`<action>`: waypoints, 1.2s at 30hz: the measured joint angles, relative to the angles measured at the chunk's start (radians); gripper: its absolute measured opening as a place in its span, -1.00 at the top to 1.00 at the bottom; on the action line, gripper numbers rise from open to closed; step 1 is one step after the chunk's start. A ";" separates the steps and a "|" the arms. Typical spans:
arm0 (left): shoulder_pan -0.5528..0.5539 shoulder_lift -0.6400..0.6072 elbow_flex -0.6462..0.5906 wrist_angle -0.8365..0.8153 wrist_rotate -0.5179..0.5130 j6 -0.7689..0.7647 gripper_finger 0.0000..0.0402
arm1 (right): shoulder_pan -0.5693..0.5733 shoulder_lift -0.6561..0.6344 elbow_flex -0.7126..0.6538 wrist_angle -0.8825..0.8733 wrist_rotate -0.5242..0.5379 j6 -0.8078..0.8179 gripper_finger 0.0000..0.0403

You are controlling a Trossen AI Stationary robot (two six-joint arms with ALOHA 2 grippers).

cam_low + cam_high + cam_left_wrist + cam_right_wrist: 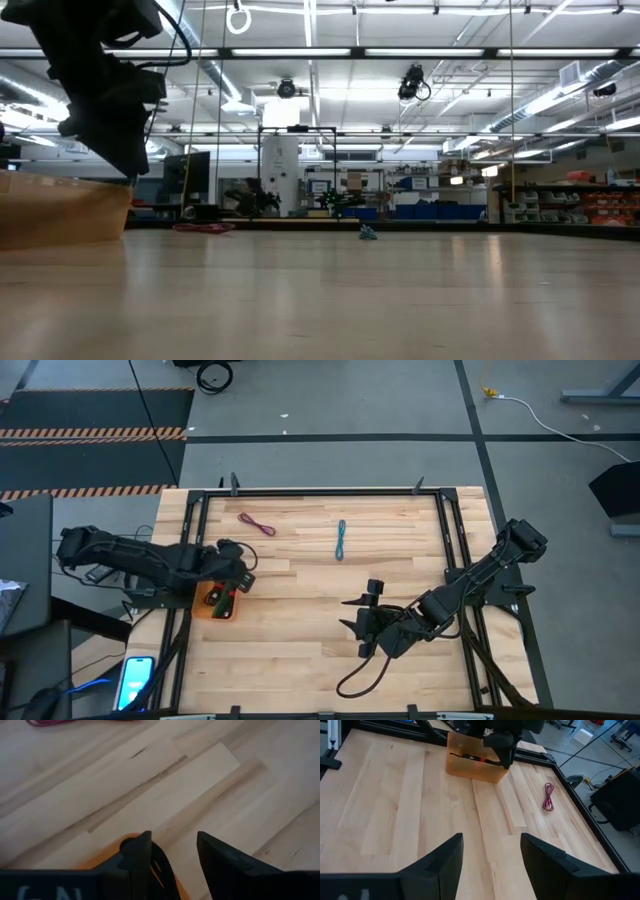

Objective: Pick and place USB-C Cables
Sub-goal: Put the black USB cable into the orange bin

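Mostly hidden under the left gripper (236, 582): an orange open-topped plastic bin (212, 606) near the left edge of the pale wooden-plank desk (300, 650), black coiled cables with red ties (472, 756) only partly visible inside — count hard to make out. Fingers apart over the bin's rim, clamped on nothing visible. Toward the far edge, left of middle, a thin maroon bundled cable (257, 524), cut off at the frame's border in the left wrist view. Near the middle of the far edge, well apart from it, a slim teal-blue bundled cable (341, 539) — straight, narrow. Right gripper (364, 622) toward the near right, fingers apart, empty, above bare wood.
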 joint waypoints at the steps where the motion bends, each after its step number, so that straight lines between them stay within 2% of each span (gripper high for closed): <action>1: 0.008 0.000 0.000 -0.006 0.012 -0.002 0.17 | 0.000 0.000 0.000 0.000 -0.002 0.000 -0.02; 16: 0.029 0.096 0.000 -0.046 0.129 -0.030 0.17 | 0.000 0.000 0.000 -0.006 -0.002 0.000 -0.02; 27: 0.029 0.129 0.000 -0.012 0.133 -0.002 0.17 | 0.000 0.000 0.000 -0.005 -0.003 0.000 -0.02; 36: 0.029 0.079 0.002 -0.022 0.125 0.005 0.17 | 0.000 0.000 0.000 -0.001 -0.002 -0.001 -0.02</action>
